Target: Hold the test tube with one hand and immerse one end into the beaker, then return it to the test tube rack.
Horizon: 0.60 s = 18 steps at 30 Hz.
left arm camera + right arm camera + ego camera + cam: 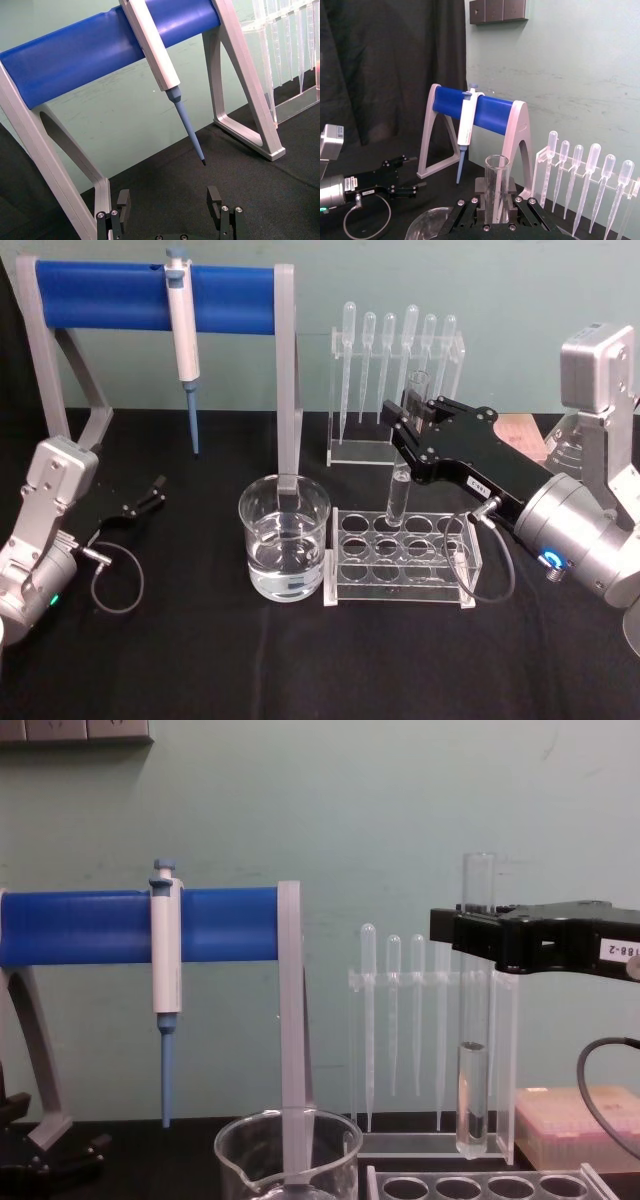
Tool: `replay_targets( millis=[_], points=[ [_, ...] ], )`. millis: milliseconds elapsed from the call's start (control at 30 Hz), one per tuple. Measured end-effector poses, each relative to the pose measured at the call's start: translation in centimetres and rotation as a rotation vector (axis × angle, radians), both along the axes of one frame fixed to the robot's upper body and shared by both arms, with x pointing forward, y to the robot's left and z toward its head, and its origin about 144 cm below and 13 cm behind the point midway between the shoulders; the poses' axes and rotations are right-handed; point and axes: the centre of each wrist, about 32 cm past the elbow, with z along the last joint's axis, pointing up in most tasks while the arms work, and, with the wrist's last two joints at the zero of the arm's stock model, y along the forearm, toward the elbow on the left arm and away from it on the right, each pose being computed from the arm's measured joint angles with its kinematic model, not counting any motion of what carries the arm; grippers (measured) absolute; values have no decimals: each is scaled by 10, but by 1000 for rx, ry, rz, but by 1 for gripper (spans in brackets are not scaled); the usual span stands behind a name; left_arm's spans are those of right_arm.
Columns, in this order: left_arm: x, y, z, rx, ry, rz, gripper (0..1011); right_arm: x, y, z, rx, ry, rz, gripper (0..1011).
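Observation:
The test tube (398,495) is clear glass with some liquid in its lower part. It hangs upright with its rounded bottom just above the back row of the clear rack (462,568). My right gripper (413,412) is shut on the tube's upper part, just below its open rim. From the side the test tube (473,1100) hangs from the right gripper (470,935), clear of the rack (480,1186). The beaker (284,540) holds water and stands left of the rack, apart from the tube. My left gripper (155,490) rests open at the far left.
A blue-barred stand (110,295) carries a white-and-blue pipettor (182,330) behind the beaker, and one grey leg (290,390) stands right behind it. A clear holder with several plastic pipettes (395,360) stands behind the rack. A pink box (580,1125) sits at the right.

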Motion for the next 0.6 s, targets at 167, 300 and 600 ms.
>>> replay_targets(
  millis=[167,300,600],
  points=[
    [0,0,0,0,0,0,1000,0,0,0,-1,1,0,227],
    [0,0,0,0,0,0,1000,0,0,0,-2,2,1,228],
    [0,0,0,0,0,0,1000,0,0,0,-4,3,1,228]
  ],
)
